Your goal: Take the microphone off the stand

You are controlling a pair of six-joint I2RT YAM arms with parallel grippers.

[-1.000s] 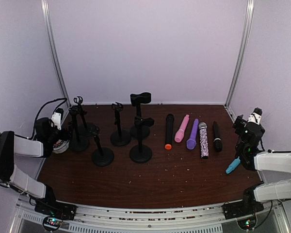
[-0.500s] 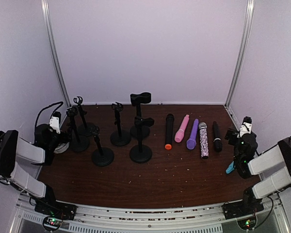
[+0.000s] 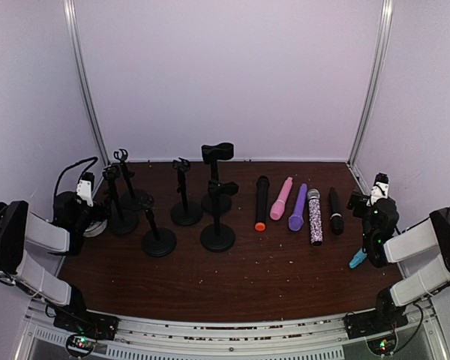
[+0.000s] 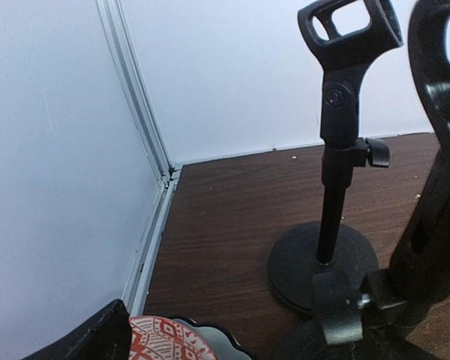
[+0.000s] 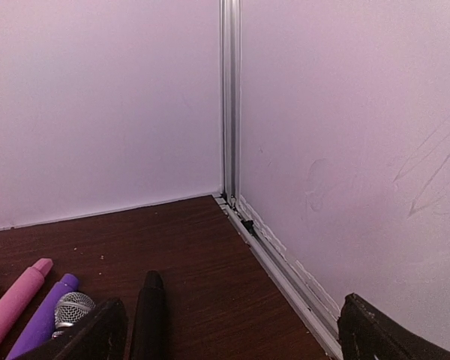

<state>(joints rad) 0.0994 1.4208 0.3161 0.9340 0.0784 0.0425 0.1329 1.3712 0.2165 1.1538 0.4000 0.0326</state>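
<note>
**Desk:** Which way does the microphone lie from each tool?

**Photographer:** No clip on the black round-based stands [image 3: 217, 225], grouped on the left half of the dark brown wooden tabletop [image 3: 285, 277], appears to hold one. In the left wrist view, a black stand with a ring-shaped clip [image 4: 334, 187] is upright and bare.

**Desk:** Where are the microphones, then?

**Photographer:** All lie flat. A light blue microphone [image 3: 358, 259] rests at the right edge, just beside the right arm and on the near side of the right tool [image 5: 232, 322]. Its long axis slants from near-left to far-right. Five more lie in a row between the stands and that tool, long axes running roughly near to far. They are a black microphone with an orange end [image 3: 262, 202], a pink microphone [image 3: 282, 199], a purple microphone [image 3: 298, 208], a glittery silver microphone [image 3: 314, 217] and a slim black microphone [image 3: 335, 211].

**Desk:** And the tools?

**Photographer:** The right tool's fingers [image 5: 82, 334] are spread wide with nothing between them, aimed at the far right corner. The left tool [image 3: 90, 210] sits low beside the leftmost stands. Only one of its fingers shows, set just as wide, so it reads as spread and empty.

**Desk:** Which arm is nearer?

**Photographer:** The right arm is nearer the microphones, the left nearer the stands. The removal looks finished.
</note>
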